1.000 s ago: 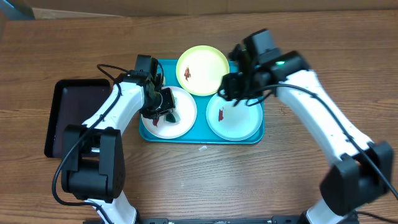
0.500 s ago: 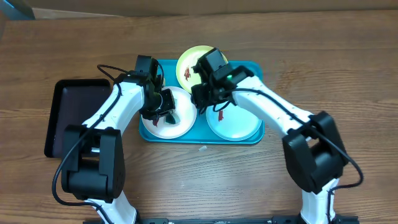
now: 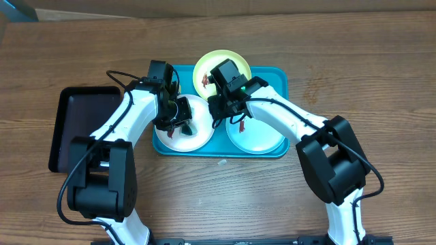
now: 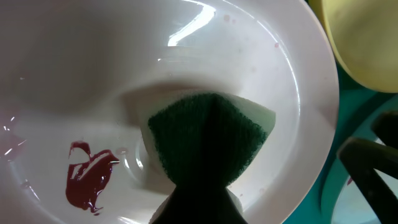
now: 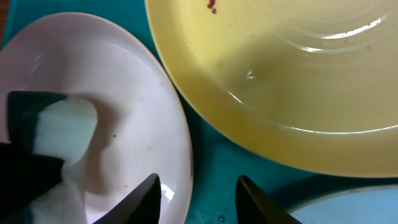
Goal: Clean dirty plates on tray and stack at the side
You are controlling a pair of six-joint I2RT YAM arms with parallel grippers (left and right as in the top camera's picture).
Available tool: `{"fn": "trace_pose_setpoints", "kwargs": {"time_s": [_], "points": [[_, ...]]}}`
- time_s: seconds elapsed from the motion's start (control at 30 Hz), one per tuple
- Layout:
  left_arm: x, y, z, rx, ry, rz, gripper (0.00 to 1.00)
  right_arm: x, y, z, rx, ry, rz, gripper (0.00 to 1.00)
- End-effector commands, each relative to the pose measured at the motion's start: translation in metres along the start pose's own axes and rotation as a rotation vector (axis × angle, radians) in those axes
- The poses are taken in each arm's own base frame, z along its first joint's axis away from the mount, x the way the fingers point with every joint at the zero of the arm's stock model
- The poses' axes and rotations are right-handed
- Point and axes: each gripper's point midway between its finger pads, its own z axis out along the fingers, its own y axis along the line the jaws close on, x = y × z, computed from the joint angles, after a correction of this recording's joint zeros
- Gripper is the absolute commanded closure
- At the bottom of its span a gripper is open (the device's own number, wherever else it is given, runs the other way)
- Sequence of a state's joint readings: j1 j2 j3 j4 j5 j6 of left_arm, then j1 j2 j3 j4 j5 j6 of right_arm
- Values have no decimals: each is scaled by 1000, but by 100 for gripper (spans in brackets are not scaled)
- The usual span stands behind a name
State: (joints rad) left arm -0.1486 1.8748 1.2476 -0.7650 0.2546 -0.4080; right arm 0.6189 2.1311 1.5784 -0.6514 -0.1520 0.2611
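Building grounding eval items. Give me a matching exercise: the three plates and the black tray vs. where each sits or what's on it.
Things:
1. white-rimmed plate
2. yellow-green plate
3. light teal plate
4. black tray

Places or states:
A. outside the blue tray, to its left
B. near right part of the blue tray
C. green sponge pressed on it by the left gripper
D. at the blue tray's far edge, poking past it

Pairs: 1-C, 2-D, 3-B, 4-A
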Motion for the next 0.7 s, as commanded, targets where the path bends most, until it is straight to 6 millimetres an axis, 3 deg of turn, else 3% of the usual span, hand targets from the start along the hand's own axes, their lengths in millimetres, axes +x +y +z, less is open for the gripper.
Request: {"fn": "trace_pose_setpoints", "kwargs": {"time_s": [0.0, 0.17, 0.47, 0.67], "points": [[1, -1, 2, 14, 8, 26, 96, 3, -2, 14, 15, 14, -4, 60], [-1, -4, 2, 28, 2, 30, 96, 4, -2, 16, 15, 17, -3, 60], [-1, -5, 2, 36, 3, 31, 96, 24, -3, 42, 28, 71, -14, 64], [-1, -5, 2, 35, 2, 48, 96, 22, -4, 42, 34, 65, -14, 87]]}}
